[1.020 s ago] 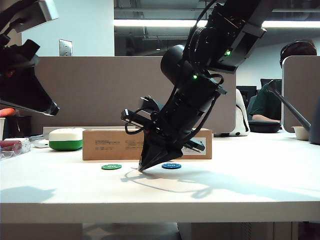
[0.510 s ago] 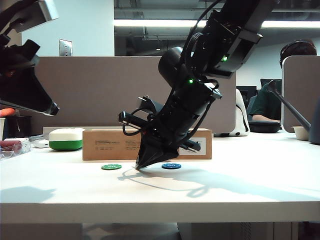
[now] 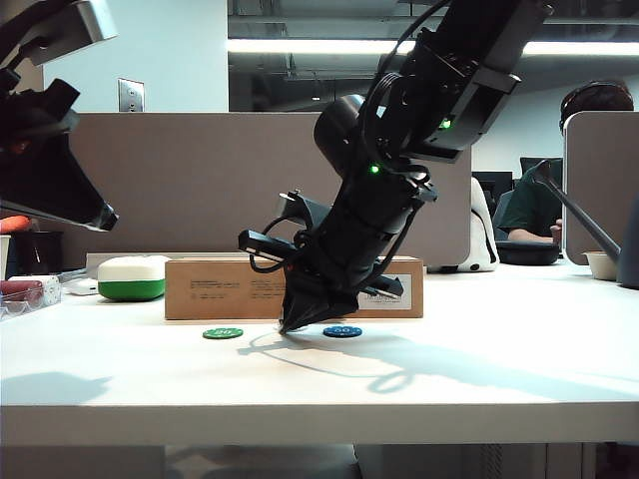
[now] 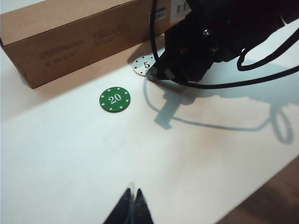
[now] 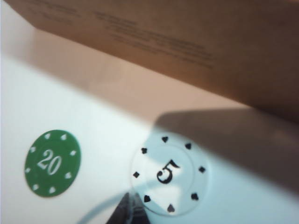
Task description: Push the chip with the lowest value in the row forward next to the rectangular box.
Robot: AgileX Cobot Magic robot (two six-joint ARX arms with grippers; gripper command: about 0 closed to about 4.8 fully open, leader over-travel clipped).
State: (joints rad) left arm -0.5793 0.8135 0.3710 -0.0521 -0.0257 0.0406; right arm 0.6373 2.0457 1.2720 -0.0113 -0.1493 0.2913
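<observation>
The white chip (image 5: 169, 173), marked 5, lies close in front of the rectangular box (image 5: 187, 42), ahead of the other chips of the row. My right gripper (image 5: 131, 206) is shut, its tip on the table against the chip's near edge. In the left wrist view the white chip (image 4: 143, 64) shows beside the right gripper (image 4: 159, 74) and near the box (image 4: 79, 37). In the exterior view the right gripper (image 3: 290, 327) hides it, between the green chip (image 3: 222, 333) and the blue chip (image 3: 342, 331). My left gripper (image 4: 131, 195) is shut and empty, raised high at the left (image 3: 100, 214).
A white-and-green rounded case (image 3: 132, 277) sits left of the box (image 3: 230, 287). A clear container (image 3: 25, 294) stands at the far left edge and a white bowl (image 3: 602, 264) at the far right. The green chip (image 4: 114, 100) is marked 20. A grey partition stands behind the table.
My right gripper's tip has slid a little away from the front edge toward the box, and the arm has leaned with it. The left arm has not moved.
</observation>
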